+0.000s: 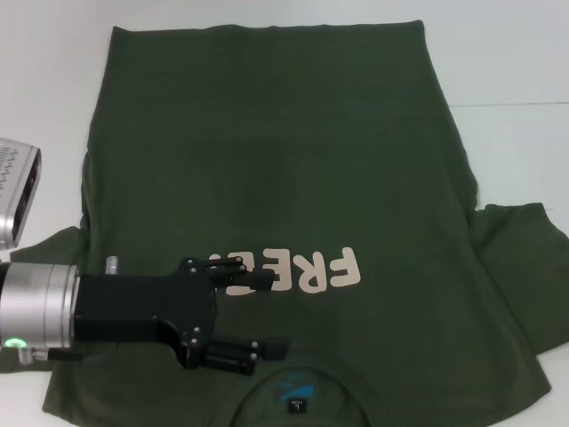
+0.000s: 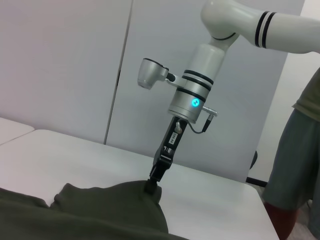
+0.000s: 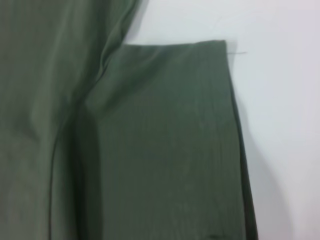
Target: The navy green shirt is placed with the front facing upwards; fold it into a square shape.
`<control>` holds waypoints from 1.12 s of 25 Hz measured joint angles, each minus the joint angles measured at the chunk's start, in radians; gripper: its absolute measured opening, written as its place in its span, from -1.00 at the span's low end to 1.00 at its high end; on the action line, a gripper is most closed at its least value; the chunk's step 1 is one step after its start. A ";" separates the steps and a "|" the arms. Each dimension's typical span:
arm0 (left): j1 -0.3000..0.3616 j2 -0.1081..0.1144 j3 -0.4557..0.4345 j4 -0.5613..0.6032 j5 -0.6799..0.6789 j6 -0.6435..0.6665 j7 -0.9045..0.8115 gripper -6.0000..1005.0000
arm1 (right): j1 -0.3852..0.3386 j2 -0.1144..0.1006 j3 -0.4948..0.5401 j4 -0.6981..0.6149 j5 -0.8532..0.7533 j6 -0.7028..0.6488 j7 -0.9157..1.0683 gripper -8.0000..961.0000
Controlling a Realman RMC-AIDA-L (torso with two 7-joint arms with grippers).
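The navy green shirt lies flat on the white table, front up, with cream "FREE" letters on the chest. Its collar with a blue print is at the near edge and its hem is far away. My left gripper hovers open over the chest on the left side, just beside the letters, with nothing between its fingers. The left wrist view shows my right gripper pointing down, its tip touching the edge of the shirt. The right wrist view shows a flat sleeve.
A grey ribbed camera is mounted on my left arm. White table surface surrounds the shirt. A person in grey shorts stands beyond the table corner in the left wrist view, with white wall panels behind.
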 joint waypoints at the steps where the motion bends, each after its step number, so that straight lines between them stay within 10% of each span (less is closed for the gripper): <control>1: 0.000 -0.001 0.000 0.000 0.000 0.000 0.000 0.81 | 0.000 -0.001 0.000 -0.002 0.000 0.006 0.000 -0.94; 28: 0.000 -0.010 -0.008 -0.011 -0.004 -0.004 -0.003 0.81 | 0.023 -0.007 -0.007 -0.061 -0.039 0.091 -0.015 -0.94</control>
